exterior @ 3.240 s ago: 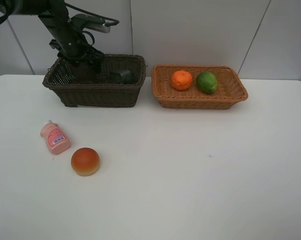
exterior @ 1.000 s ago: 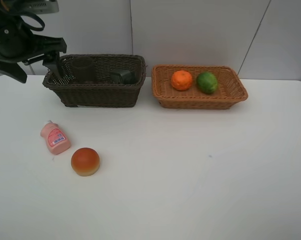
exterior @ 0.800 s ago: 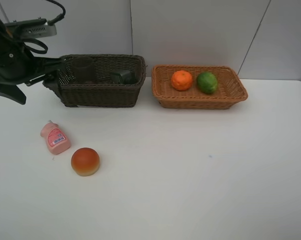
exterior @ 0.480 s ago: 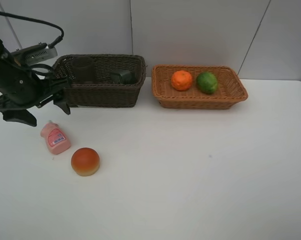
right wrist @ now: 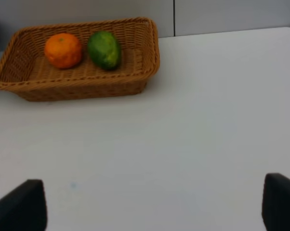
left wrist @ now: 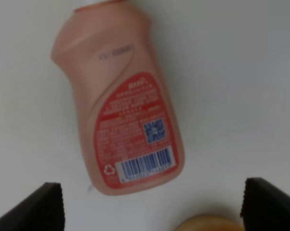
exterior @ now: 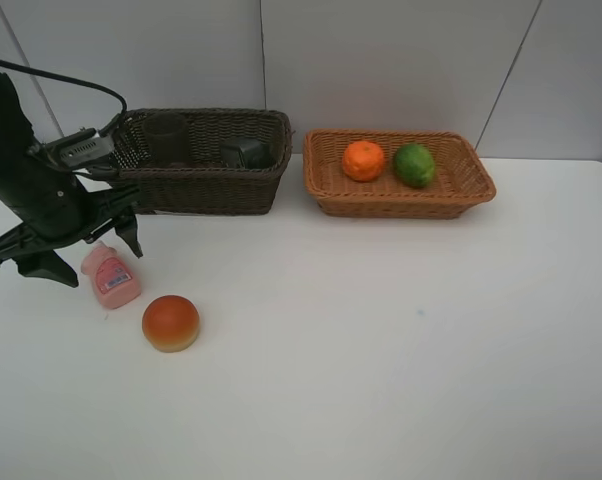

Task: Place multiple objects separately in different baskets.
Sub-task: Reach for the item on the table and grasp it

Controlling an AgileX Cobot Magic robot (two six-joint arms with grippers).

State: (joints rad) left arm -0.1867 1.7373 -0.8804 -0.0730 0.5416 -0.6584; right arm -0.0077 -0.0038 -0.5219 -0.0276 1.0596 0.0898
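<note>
- Hanging just over the pink bottle (left wrist: 121,110), the left gripper (left wrist: 152,206) has its two dark fingers (left wrist: 34,209) spread wide, one on each side of the bottle, and neither one touches it.
- The pink bottle is smooth plastic, short and fat, with a red label and a bar code on it. It lies flat on the white table (exterior: 381,360).
- Just beside it sits the bun (exterior: 170,322), round and shiny, red-orange on top and paler at the bottom.
- Farther back is the dark brown basket (exterior: 201,188), woven and deep, shaped like a box.
- Inside it stands a see-through cup (exterior: 166,140), and next to that is a dark grey pump bottle (exterior: 246,152).
- Beside that is the light tan basket (exterior: 401,206), woven too, but not as deep.
- In it lie one orange (exterior: 363,160), round and bumpy, and one green fruit (exterior: 414,164), touching or nearly touching.
- The right gripper (right wrist: 150,207) is spread wide too, with nothing between its fingers, high up and well short of the tan basket.
- Counting: two baskets, six small things, two in each basket and two on the table.
</note>
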